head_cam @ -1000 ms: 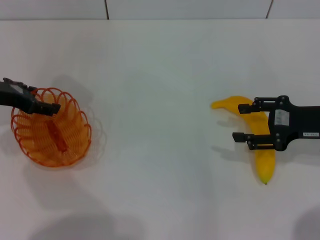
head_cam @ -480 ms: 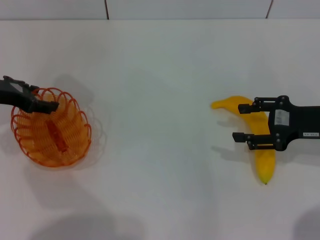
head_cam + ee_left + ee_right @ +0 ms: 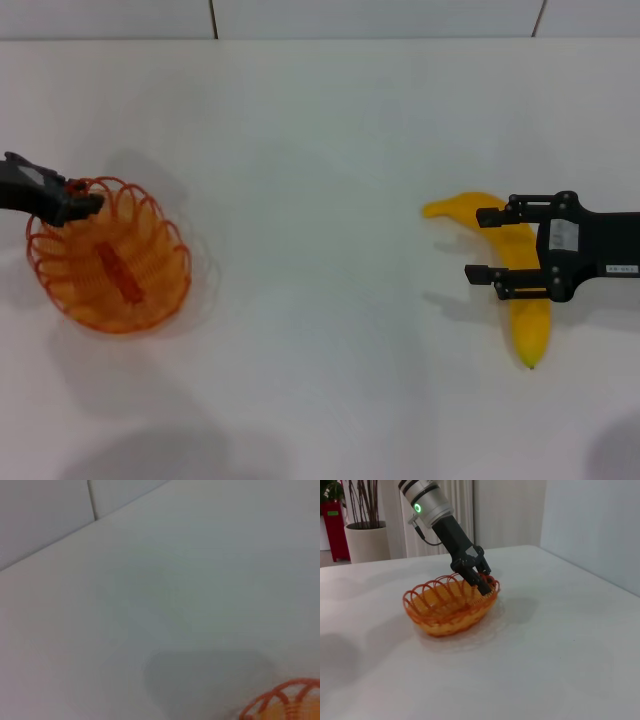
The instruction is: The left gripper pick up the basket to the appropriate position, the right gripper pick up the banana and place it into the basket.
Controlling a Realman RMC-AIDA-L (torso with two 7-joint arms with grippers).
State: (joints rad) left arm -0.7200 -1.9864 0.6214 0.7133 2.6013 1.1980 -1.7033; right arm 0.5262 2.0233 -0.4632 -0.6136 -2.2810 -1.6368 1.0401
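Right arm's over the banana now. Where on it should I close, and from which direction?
Grip the banana at its thick middle, coming straight down from above. It lies flat on the table, curving from its far end to its near tip. The right gripper hangs open with both fingers over the banana, spaced along its length, so it must turn before closing across the width.

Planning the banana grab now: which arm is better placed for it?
Right. The right gripper hangs open over the banana, fingers spaced along its length, while the left gripper is far across the table, closing on the basket rim.
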